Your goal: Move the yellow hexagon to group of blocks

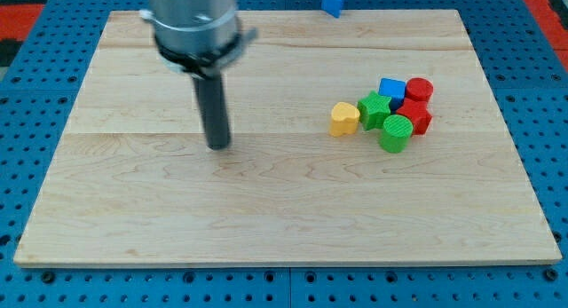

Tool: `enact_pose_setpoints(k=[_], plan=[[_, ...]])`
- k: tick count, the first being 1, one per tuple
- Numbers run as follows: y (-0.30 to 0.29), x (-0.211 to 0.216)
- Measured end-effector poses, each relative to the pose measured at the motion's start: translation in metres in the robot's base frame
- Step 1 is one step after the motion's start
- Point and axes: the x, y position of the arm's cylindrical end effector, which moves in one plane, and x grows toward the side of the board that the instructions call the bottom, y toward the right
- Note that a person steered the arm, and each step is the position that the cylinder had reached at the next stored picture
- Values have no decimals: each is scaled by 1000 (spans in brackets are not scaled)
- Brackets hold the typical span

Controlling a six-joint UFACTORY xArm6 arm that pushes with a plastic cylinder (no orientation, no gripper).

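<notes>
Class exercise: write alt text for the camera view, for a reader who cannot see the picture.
A yellow block sits at the left edge of a cluster with two green blocks, a blue block and red blocks on a wooden board. The dark rod's tip is well to the view's left, touching no block.

Tip: my tip [217, 146] is moving just over the pale wooden board [266, 219], well left of the blocks.
Cluster: yellow heart-shaped block [344, 118] touches the green star-like block [375, 109]; green cylinder [396, 133], blue cube [391, 88], red cylinder [419, 90], red block [417, 117] adjoin.
</notes>
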Motion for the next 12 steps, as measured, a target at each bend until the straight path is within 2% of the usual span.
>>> enact_pose_setpoints(k=[1,2,3,4,5,8,12], plan=[[-43,-76],[-100,-133],[-92,-156],[-52,-177],[-29,-185],[56,-155],[110,-145]])
